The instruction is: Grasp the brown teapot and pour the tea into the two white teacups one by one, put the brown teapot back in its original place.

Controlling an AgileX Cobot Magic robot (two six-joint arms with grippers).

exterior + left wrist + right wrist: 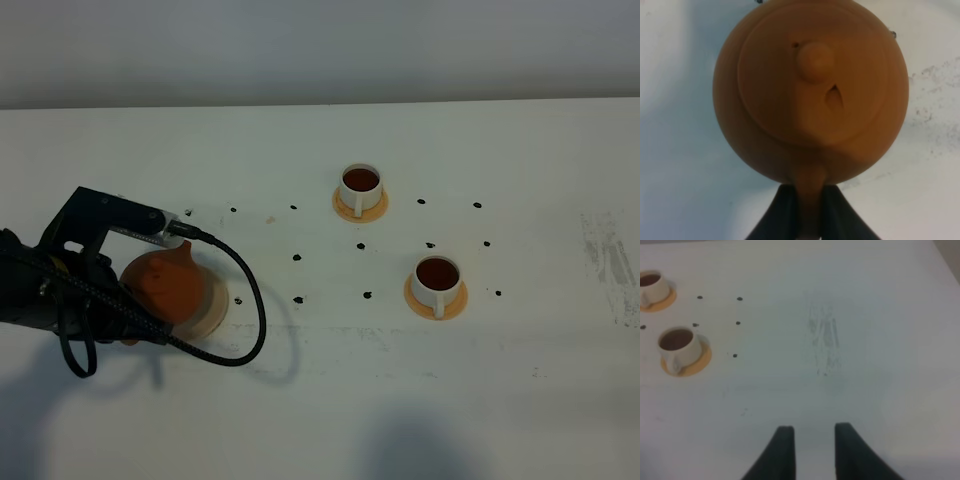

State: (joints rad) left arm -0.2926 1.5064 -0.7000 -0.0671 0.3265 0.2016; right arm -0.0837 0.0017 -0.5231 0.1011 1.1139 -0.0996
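Note:
The brown teapot (165, 285) is over the beige coaster (215, 306) at the left, spout toward the back. I cannot tell whether it rests on the coaster. My left gripper (810, 194) is shut on the teapot's (810, 90) handle, and its black arm (100, 225) hides the handle side from above. Both white teacups (361, 186) (437, 279) stand on orange saucers and hold dark tea (437, 271). The right wrist view shows these cups (677, 343) (650, 286) well off to one side of my right gripper (814, 432). Its jaws stand a little apart with nothing between them.
Small black dots (297, 257) mark the white table (320, 400) around the cups. A grey smudge (605, 255) lies at the right. A black cable (250, 300) loops from the left arm over the table beside the coaster.

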